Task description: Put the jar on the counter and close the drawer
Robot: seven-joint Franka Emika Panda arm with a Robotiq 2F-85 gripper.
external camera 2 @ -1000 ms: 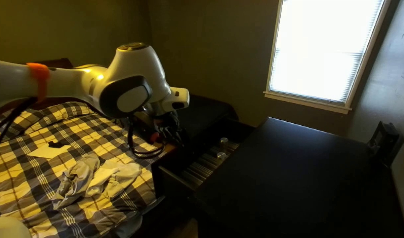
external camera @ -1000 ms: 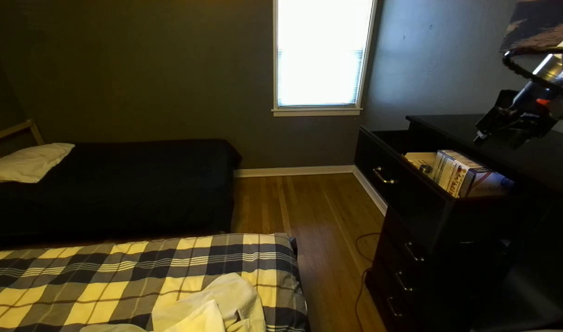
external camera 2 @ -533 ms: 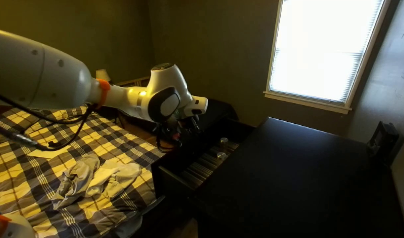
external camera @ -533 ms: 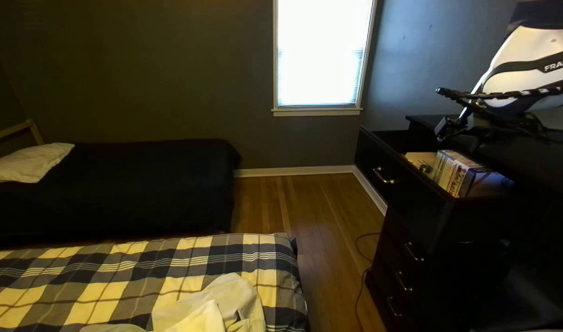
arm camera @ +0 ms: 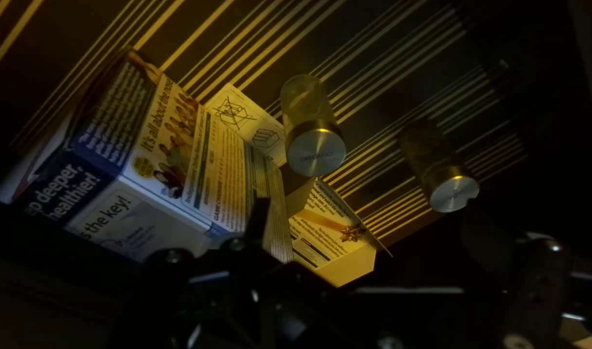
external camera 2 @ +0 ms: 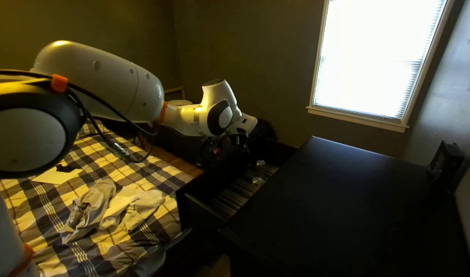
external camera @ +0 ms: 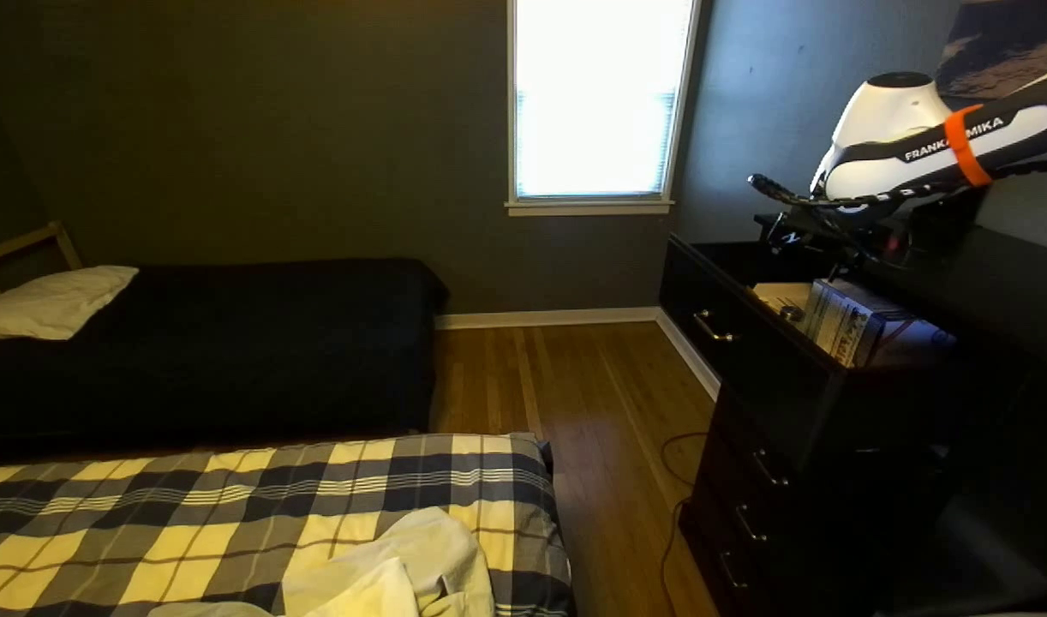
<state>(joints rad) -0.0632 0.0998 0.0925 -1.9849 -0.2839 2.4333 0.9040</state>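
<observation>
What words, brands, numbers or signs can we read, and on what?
"FRANK… MIKA": robot arm, orange band between.
"It's all about the nose": blue-and-white box.
"…p deeper, healthier!": same box.
"…s the key!": same box.
Crossed-out drawing: pale panel.
Too small or blurred: both jar lids, remaining box print.

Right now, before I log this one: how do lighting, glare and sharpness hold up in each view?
Both exterior views: window blown out to white, counter nearly black with little detail; wrist view: dim overall, tool mostly a dark silhouette, glints on the jar lids, small print on the blue-edged box soft.
</observation>
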